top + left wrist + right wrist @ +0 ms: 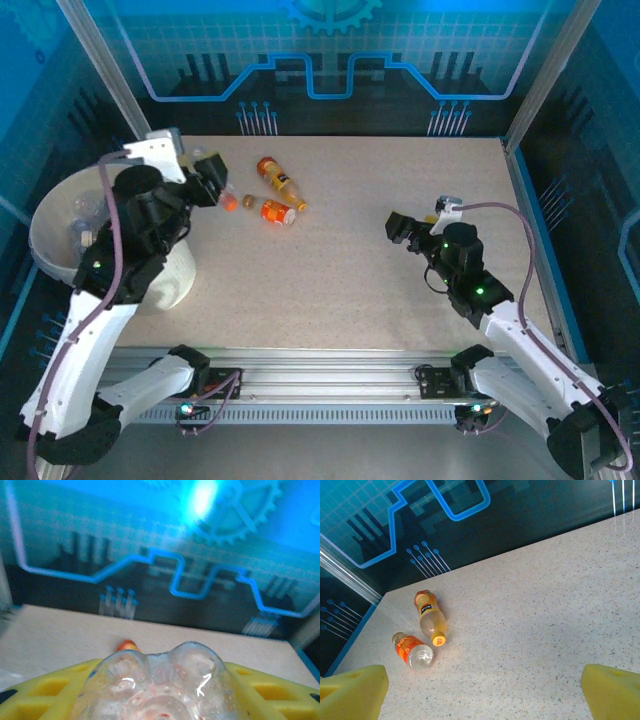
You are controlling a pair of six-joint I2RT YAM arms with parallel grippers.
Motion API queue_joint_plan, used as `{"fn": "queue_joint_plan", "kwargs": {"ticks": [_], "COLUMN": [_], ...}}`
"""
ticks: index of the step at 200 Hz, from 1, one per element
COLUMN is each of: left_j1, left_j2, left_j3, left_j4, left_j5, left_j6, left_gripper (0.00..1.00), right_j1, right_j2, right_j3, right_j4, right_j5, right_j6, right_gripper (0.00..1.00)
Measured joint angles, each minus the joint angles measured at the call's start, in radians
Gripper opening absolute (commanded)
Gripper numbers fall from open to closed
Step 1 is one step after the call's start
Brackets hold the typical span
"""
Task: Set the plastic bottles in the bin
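Clear lobed bottle (161, 680) between yellow waffled fingers (42, 692)

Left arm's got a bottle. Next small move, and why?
Probably swing the left gripper left, over the bin. It is shut on a clear bottle, and in the top view it sits to the right of the bin's opening rather than above it. Releasing here would likely drop the bottle on the table.
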Motion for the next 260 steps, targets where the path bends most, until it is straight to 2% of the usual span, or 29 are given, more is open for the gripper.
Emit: {"fn": "queue_joint_plan", "kwargs": {"ticks": [23, 40, 54, 71, 137, 175, 186, 212, 238, 260], "left_j1": [0.006, 0.045, 0.132, 0.261, 0.646, 0.835, 0.883, 0.937, 0.945, 0.945], "left_j2": [-0.003, 0.013, 0.037, 0.069, 0.118, 0.135, 0.15, 0.193, 0.233, 0.243], "left_j3": [0.029, 0.028, 0.028, 0.028, 0.039, 0.019, 0.005, -0.045, -0.054, -0.052], "left_j4": [0.032, 0.09, 0.128, 0.129, -0.067, -0.103, -0.103, -0.101, -0.09, -0.121], "left_j5": [-0.219, -0.342, -0.4, -0.426, -0.419, -0.335, -0.303, -0.267, -0.259, -0.212], "left_j6": [0.169, 0.304, 0.38, 0.409, 0.309, 0.228, 0.208, 0.196, 0.192, 0.166], "left_gripper": [0.46, 0.46, 0.47, 0.47, 0.47, 0.47, 0.51, 0.58, 0.77, 0.81], "right_j1": [0.0, -0.001, -0.003, -0.005, -0.005, -0.006, -0.006, -0.006, -0.006, -0.006], "right_j2": [0.028, 0.046, 0.061, 0.077, 0.15, 0.189, 0.197, 0.224, 0.235, 0.234], "right_j3": [0.006, 0.011, 0.02, 0.038, 0.138, 0.21, 0.218, 0.23, 0.233, 0.233], "right_j4": [-0.001, 0.0, 0.001, 0.001, -0.019, -0.034, -0.035, -0.04, -0.048, -0.054], "right_j5": [0.001, 0.001, 0.001, 0.0, -0.013, -0.046, -0.055, -0.07, -0.082, -0.085], "right_j6": [0.002, 0.008, 0.011, 0.011, -0.016, -0.046, -0.046, -0.046, -0.045, -0.045], "right_gripper": [1.0, 1.0, 1.0, 1.0, 1.0, 1.0, 1.0, 1.0, 1.0, 1.0]}}
